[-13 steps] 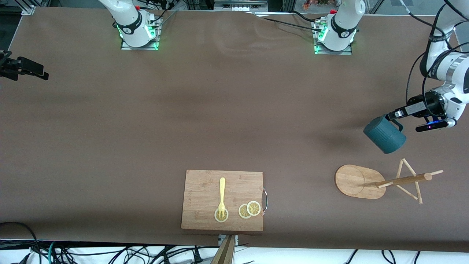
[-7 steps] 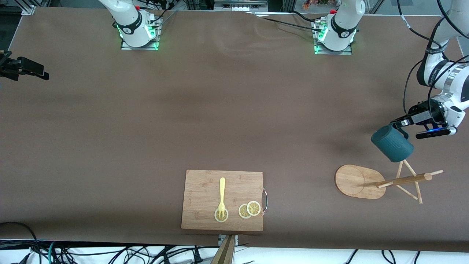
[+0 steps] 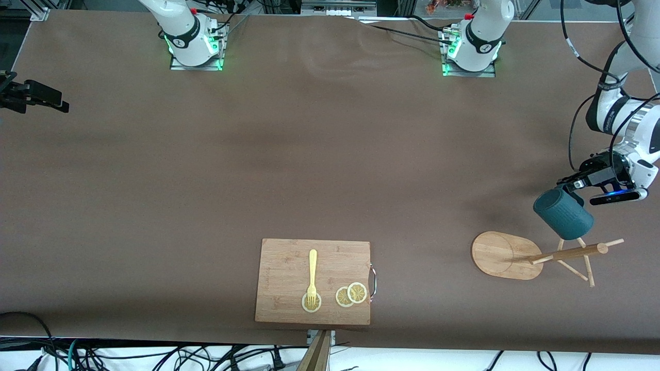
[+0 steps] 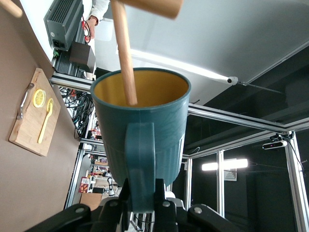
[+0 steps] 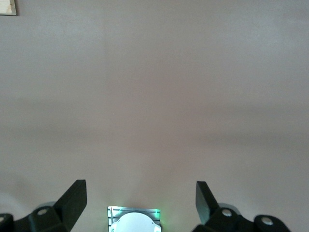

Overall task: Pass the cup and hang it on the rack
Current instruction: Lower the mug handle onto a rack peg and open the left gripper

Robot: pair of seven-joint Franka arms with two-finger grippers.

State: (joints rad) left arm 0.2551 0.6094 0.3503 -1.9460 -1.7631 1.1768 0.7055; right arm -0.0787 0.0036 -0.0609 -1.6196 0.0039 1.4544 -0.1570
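The dark teal ribbed cup (image 3: 563,214) hangs tilted in my left gripper (image 3: 572,186), over the upper pegs of the wooden rack (image 3: 508,255) near the left arm's end of the table. In the left wrist view my left gripper (image 4: 143,192) is shut on the cup's handle. The cup (image 4: 145,121) shows its yellowish inside there, and one thin peg (image 4: 124,53) crosses the cup's mouth. My right gripper (image 5: 141,195) is open and empty, high over bare table. It shows at the left edge of the front view.
A bamboo cutting board (image 3: 289,257) lies near the front edge at mid-table, with a yellow fork (image 3: 312,275) and lemon slices (image 3: 350,294) on it. My right gripper (image 3: 31,95) juts in at the right arm's end. The right arm's base (image 5: 135,220) shows below its gripper.
My left gripper has carried the cup toward the rack, from over bare table to over the rack's upper pegs. The right arm has not moved.
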